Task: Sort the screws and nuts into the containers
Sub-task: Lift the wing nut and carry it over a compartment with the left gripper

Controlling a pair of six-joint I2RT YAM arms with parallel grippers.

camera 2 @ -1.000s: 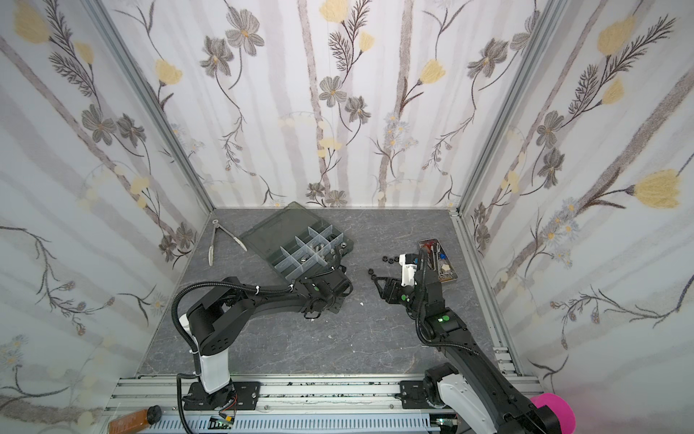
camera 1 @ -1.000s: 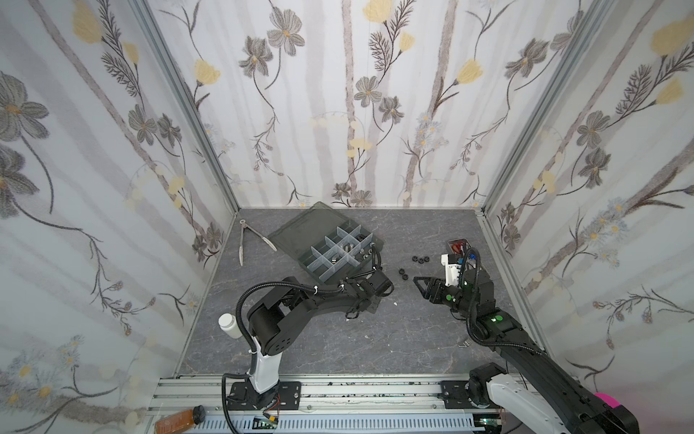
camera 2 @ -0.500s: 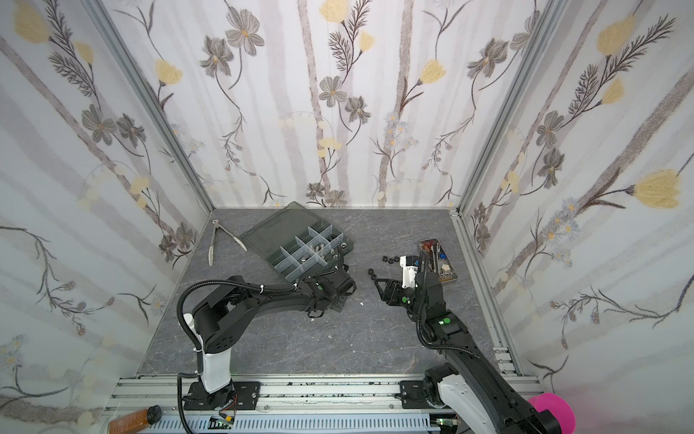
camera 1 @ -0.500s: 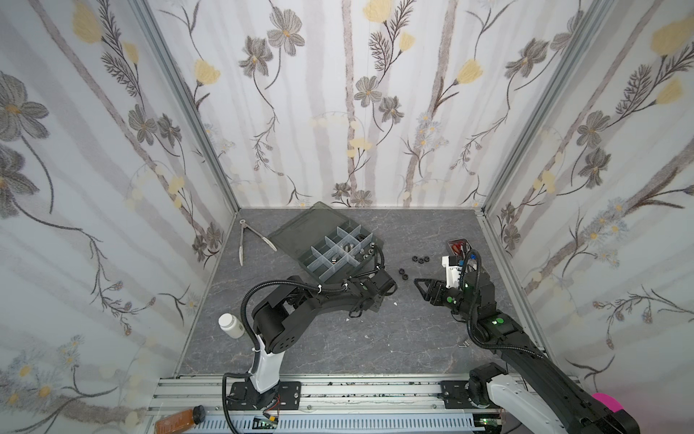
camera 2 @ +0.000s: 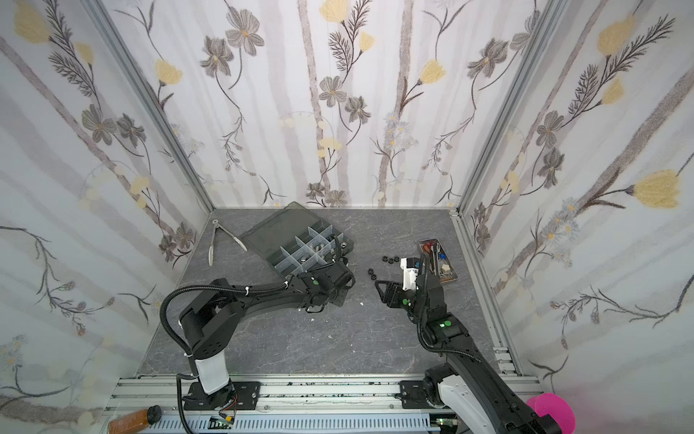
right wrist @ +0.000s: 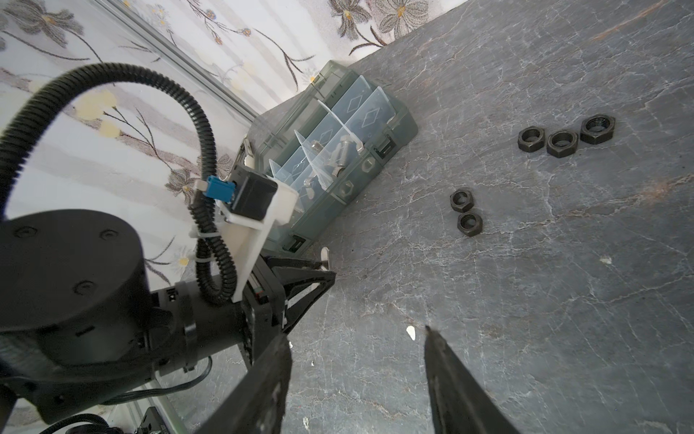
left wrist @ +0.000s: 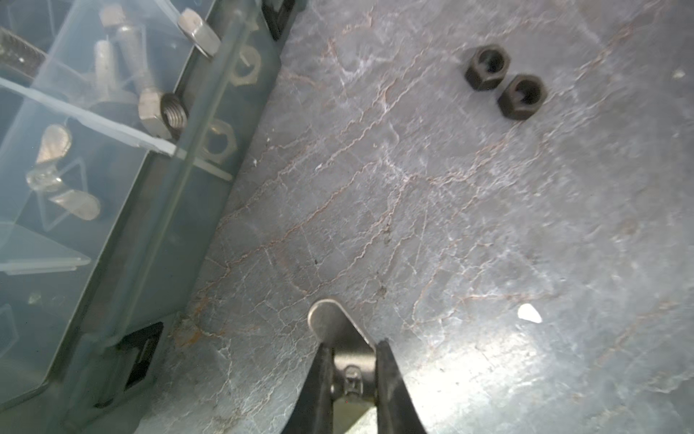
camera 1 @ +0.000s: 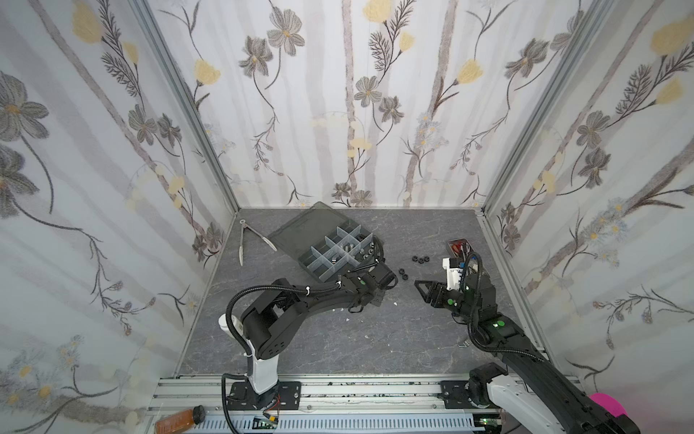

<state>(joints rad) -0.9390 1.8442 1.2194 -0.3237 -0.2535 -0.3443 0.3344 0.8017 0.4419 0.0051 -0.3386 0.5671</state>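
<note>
On the dark marbled tabletop (camera 1: 338, 338) the smoky-grey organizer box (camera 1: 304, 229) lies open toward the back-left corner, with silver bolts (left wrist: 129, 56) and a silver nut (left wrist: 173, 111) in its compartments. The left gripper (left wrist: 353, 345) hangs just beside the box's latch wall, its jaws pressed onto a silver winged fastener (left wrist: 330, 317). The right gripper (right wrist: 356, 334) stands spread — nothing between its fingers. Five black hex nuts (right wrist: 562, 143) lie loose between the box and the right edge — three in a row, two side by side nearer the box.
</note>
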